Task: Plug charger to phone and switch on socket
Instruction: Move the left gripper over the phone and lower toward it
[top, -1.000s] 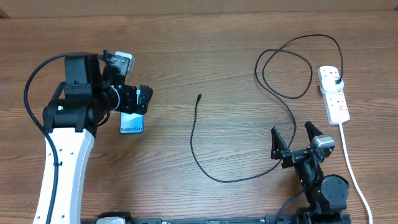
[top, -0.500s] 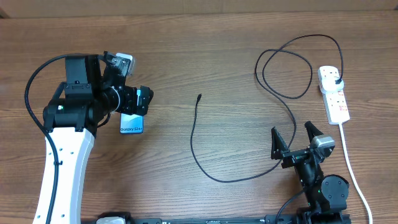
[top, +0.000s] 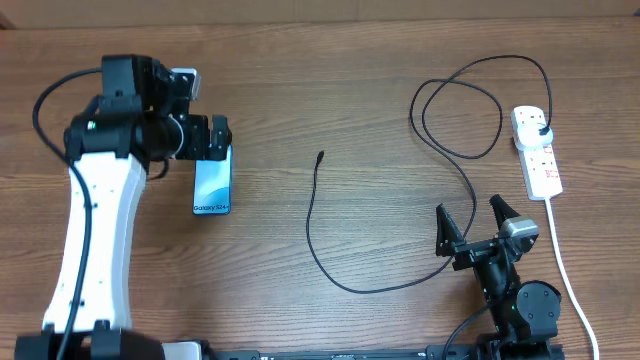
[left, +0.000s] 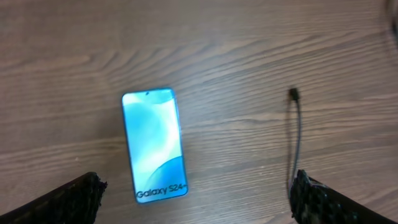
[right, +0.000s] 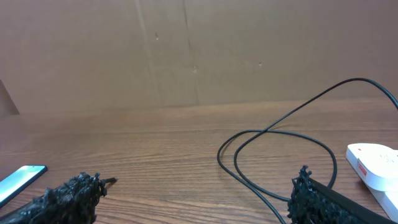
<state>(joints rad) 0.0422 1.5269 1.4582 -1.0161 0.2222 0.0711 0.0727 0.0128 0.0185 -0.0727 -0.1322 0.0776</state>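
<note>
Your left gripper (left: 196, 180) hangs with its jaws spread wide and nothing between them, above the slim light-blue smartphone (left: 154, 146). The phone lies flat and screen-up on the brown wooden table (top: 330, 80), its "Galaxy S24+" lettering at the end nearer you.

Right of the phone, and apart from it, lies the small black connector tip (left: 292, 94) of the thin black charger cable (top: 310, 235). The cable curves away and loops once further right of the phone to its black plug (top: 541, 130), which sits on the white elongated power strip (top: 537, 150).

Your right gripper (top: 467, 208) is also wide open and empty, well right of the phone, near the strip's thick white cord (top: 565, 260).
</note>
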